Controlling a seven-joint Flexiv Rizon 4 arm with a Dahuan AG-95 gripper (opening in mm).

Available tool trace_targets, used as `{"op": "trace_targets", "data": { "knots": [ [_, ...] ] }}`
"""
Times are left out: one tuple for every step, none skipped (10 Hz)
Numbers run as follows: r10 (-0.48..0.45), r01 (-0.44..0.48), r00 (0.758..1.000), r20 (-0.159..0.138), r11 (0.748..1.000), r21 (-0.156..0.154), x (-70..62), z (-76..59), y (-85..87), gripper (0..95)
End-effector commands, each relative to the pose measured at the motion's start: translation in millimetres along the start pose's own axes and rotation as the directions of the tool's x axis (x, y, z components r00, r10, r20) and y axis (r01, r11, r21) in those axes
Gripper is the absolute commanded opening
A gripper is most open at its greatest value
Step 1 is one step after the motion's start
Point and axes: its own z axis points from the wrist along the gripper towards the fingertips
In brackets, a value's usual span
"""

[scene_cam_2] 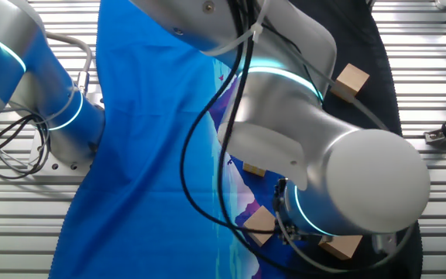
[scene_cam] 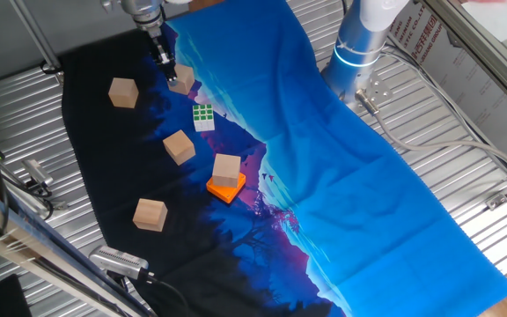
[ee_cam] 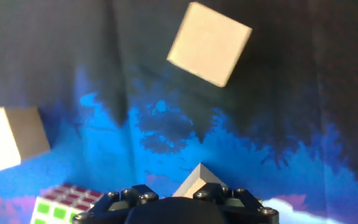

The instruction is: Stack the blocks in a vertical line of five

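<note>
Wooden cubes lie scattered over a black-and-blue printed cloth (scene_cam: 324, 167) spread on a ribbed metal table (scene_cam: 465, 114). Nearest the camera in one fixed view, a lone tan block (scene_cam: 150, 214) sits on the dark part of the cloth. Beyond it, another block (scene_cam: 226, 169) rests on top of a flat orange square (scene_cam: 225, 187), and a third block (scene_cam: 180, 147) lies tilted just to their left. A small green-and-white puzzle cube (scene_cam: 203, 116) stands past these, near the line where black meets blue. Farther back, a fourth block (scene_cam: 123, 92) sits apart on the black cloth. At the far edge, the gripper (scene_cam: 167, 67) reaches down toward a fifth block (scene_cam: 182, 81); in the hand view a corner of that block (ee_cam: 197, 180) shows between the fingers, which are half open above it. The hand view also catches two loose blocks ahead, one (ee_cam: 209, 43) on black, one (ee_cam: 8, 140) at the left edge. From the other fixed view, the silver arm (scene_cam_2: 316, 155) fills the frame, though most blocks still show at least partly.
</note>
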Motion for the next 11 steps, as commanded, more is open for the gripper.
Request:
{"op": "trace_targets", "data": {
  "knots": [
    [-0.824,0.826,0.564,0.053,0.564,-0.001,1.6,-4.3,4.2,57.0],
    [-0.861,0.862,0.507,0.043,0.507,-0.014,3.1,-6.2,6.3,57.0],
    [-0.874,0.874,0.485,0.032,0.485,-0.018,4.7,-7.1,7.9,57.0],
    [-0.873,0.873,0.487,0.032,0.487,-0.018,7.4,-6.9,9.4,57.0],
    [-0.869,0.869,0.495,0.030,0.494,-0.013,9.3,-5.7,9.8,57.0],
    [-0.857,0.857,0.515,0.019,0.515,0.000,10.6,-4.7,10.0,57.0],
    [-0.838,0.838,0.545,-0.034,0.545,0.028,12.2,-2.1,9.4,57.0],
    [-0.825,0.826,0.563,-0.046,0.562,0.036,12.7,-0.8,8.8,76.0],
    [-0.792,0.793,0.609,-0.046,0.608,0.040,14.1,1.2,8.4,76.0],
    [-0.756,0.757,0.654,-0.040,0.652,0.044,14.9,2.9,7.4,76.0],
    [-0.726,0.726,0.687,-0.037,0.685,0.051,14.9,4.4,5.3,95.0]
  ]
}}
